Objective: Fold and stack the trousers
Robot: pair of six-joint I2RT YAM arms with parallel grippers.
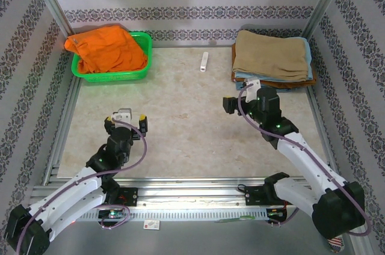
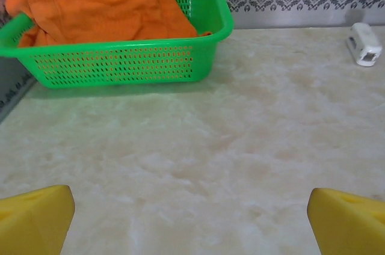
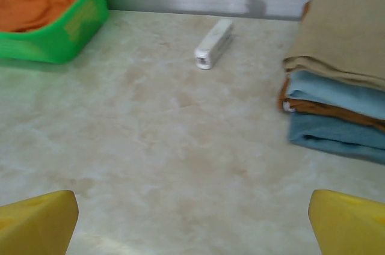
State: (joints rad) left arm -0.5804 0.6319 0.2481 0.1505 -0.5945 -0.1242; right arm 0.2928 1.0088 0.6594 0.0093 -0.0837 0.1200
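The left gripper [image 1: 126,121] is seen released, its two yellow pads [image 2: 37,219] spread wide at the lower corners of the left wrist view, with nothing but the beige marbled tabletop [image 2: 198,147] between them; nothing is held. The right gripper [image 1: 239,94] is likewise opened out, its pads set far apart over the same surface, and nothing is grasped by it. The pair of khaki-tan cotton trousers [image 3: 346,20] is found folded, ahead of the right gripper and off to its right, laid as the top layer of a pile of folded cloths near the far wall. Beneath the trousers a folded light-blue cloth [image 3: 337,95] is seen, then a thin rust-brown layer [image 3: 337,113], then a duller blue-grey cloth [image 3: 337,138] resting on the table. The pile is touched by neither gripper; in the overhead view the right gripper is placed close to its near left corner. A small white oblong plastic object [image 3: 213,43] is laid on the table ahead of the right gripper, slightly to its left, apart from the pile. Ahead of the left gripper and to its left, well apart from it, a green perforated plastic basket [image 2: 120,62] is stood by the far wall, and a crumpled bright orange garment [image 2: 96,2] is heaped in it, rising above the rim. The white object is also seen far ahead of the left gripper, to its right
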